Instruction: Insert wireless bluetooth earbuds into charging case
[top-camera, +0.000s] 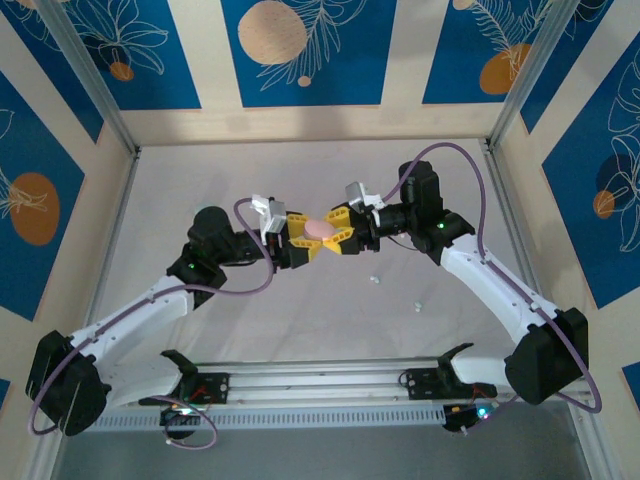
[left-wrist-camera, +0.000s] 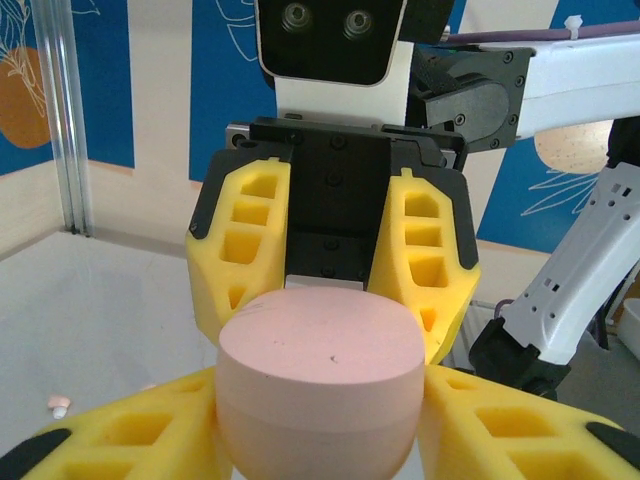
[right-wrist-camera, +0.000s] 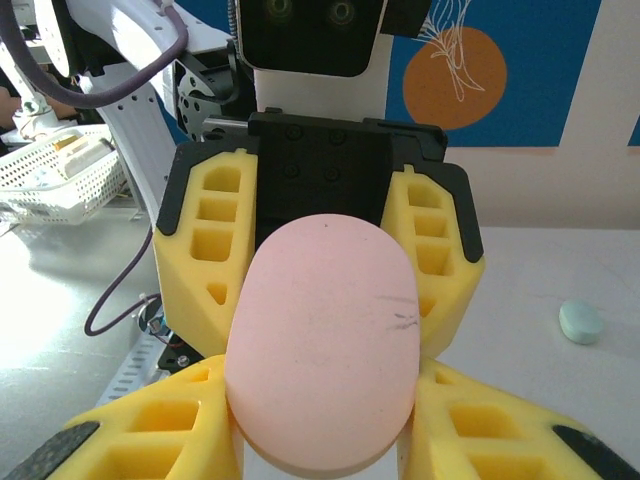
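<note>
The two arms meet nose to nose above the middle of the table. Between them hangs a pink charging case, a smooth oval lifted off the surface.

The right gripper is clamped on the case, with a yellow finger pressed to each side. The left gripper faces it from the opposite end, and its own yellow fingers flank the case closely on both sides. I cannot tell whether those fingers are squeezing the case or only lying alongside it.

The earbuds are down on the table, apart from the case and from both sets of fingers. One lies near the right gripper, on its near side. A second earbud sits a little further toward the near edge, beside the right forearm.

From the right wrist camera, a pale blue-green charging case lies loose on the white surface, off to one side of the fingers and well apart from the pink case. From the left wrist camera, a tiny pinkish-white earbud lies on the table, low down beside that gripper's finger.
</note>
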